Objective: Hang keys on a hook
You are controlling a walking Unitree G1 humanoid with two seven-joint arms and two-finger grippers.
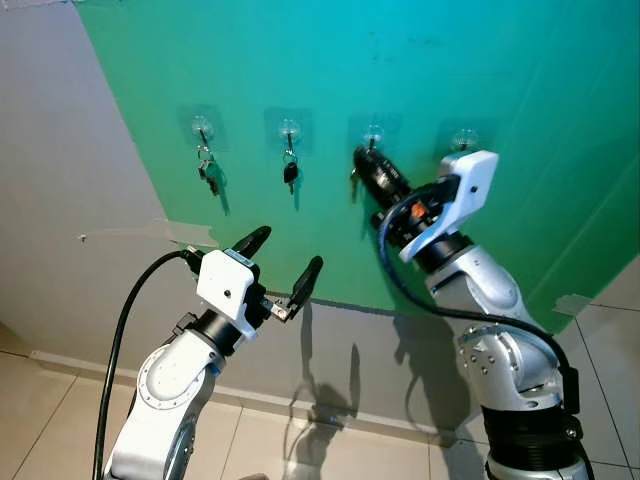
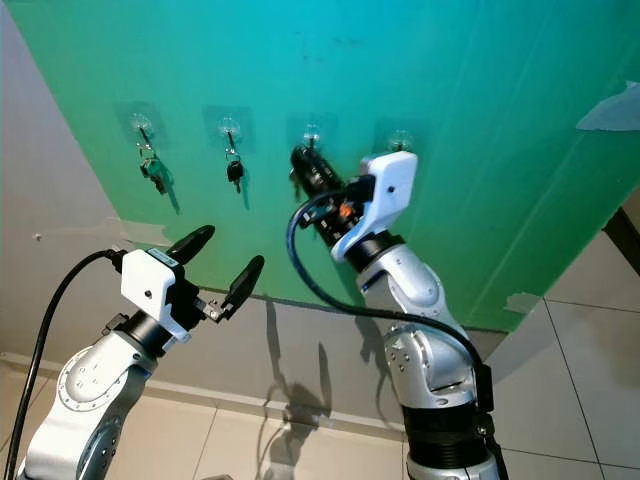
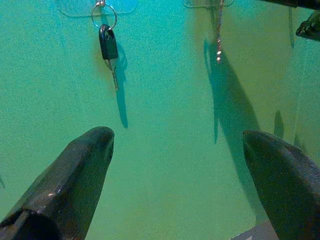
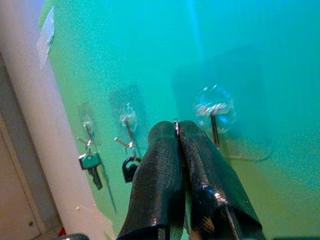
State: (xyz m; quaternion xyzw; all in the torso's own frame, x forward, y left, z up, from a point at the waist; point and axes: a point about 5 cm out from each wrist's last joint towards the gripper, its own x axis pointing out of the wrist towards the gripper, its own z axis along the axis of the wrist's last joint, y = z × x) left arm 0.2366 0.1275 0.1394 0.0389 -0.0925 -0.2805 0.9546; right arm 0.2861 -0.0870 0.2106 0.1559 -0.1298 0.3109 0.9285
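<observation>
Four clear adhesive hooks sit in a row on a green wall panel. The first hook [image 1: 202, 127] at far left carries a bunch of keys [image 1: 207, 172]; the second hook [image 1: 289, 130] carries a single black-headed key [image 1: 291, 173]; the fourth hook [image 1: 463, 139] at far right is bare.

The right gripper [image 1: 365, 163] is raised with its tips at the third hook [image 1: 373, 133], just under its peg. In the right wrist view its two black fingers [image 4: 160, 170] are pressed together, with a thin sliver of metal, the edge of a key ring [image 4: 175, 123], pinched between the tips. The keys [image 1: 353, 177] hang just below, at about 7 o'clock from the tips, close against the wall.

The step in hand appears to be slipping the ring over the peg. To do it well, the ring should probably go above the upturned tip and then be lowered until the peg takes the weight, before the fingers part.

The left gripper [image 1: 284, 265] waits lower down, at about 7 o'clock from the hooks, its fingers spread wide and holding nothing.

Room is tight sideways: the neighbouring hooks flank the third one, and the green panel's lower edge meets a grey wall [image 1: 60, 200] below. Open space lies back from the wall and downward.
</observation>
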